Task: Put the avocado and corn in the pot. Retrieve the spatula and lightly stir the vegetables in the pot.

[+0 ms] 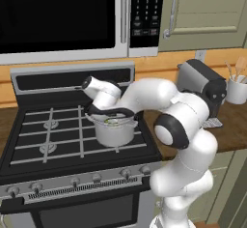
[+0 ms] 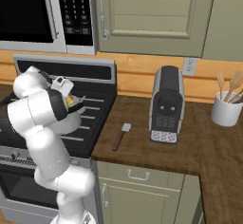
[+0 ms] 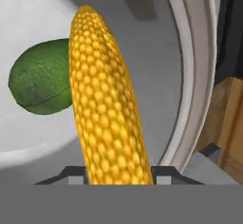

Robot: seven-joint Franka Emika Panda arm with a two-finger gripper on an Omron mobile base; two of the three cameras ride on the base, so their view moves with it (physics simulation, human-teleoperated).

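In the hand view the yellow corn (image 3: 107, 99) stands on end between my fingertips and reaches down into the steel pot (image 3: 194, 76). My gripper (image 3: 118, 173) is shut on the cob's near end. The dark green avocado (image 3: 40, 83) lies on the pot's floor, left of the corn and touching it. From the left base view, the pot (image 1: 115, 133) sits on the stove's right front burner with my hand (image 1: 103, 107) directly over its mouth. The dark spatula (image 2: 121, 136) lies on the wooden counter right of the stove.
A black stove (image 1: 48, 135) with grates holds the pot. A dark coffee machine (image 2: 166, 104) stands on the counter behind the spatula. A white cup (image 2: 227, 109) of pale wooden utensils is at the far right. A microwave (image 1: 62, 14) hangs above the stove.
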